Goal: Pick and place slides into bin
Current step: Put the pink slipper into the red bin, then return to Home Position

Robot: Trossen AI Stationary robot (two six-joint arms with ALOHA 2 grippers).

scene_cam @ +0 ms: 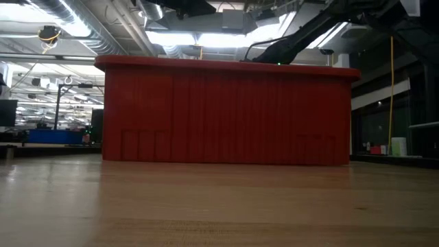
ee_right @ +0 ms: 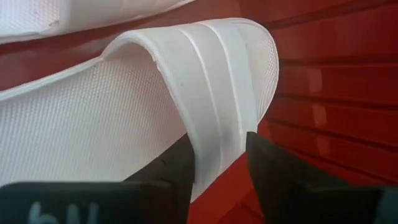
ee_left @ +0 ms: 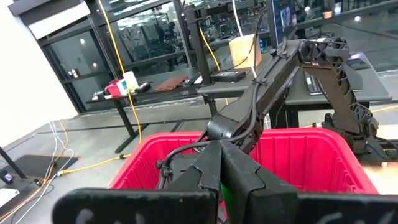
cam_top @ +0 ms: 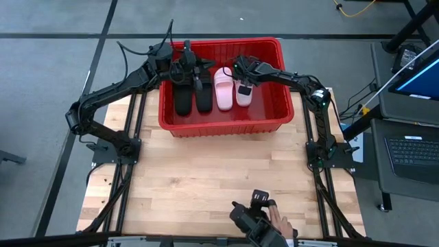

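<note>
the right hand (cam_top: 241, 77), fingers spread astride the strap of the rightmost pale pink slide sandal (cam_top: 243, 92), sits at its twelve o'clock end inside the big red ribbed plastic bin (cam_top: 226, 123), sandal's length running twelve-to-six; left hand (cam_top: 186, 63) pressed together over the black pair.

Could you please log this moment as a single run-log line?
slides: four lying in bin | right tool: astride strap of pink slide, fingers parted | left tool: shut, over black slides
</note>
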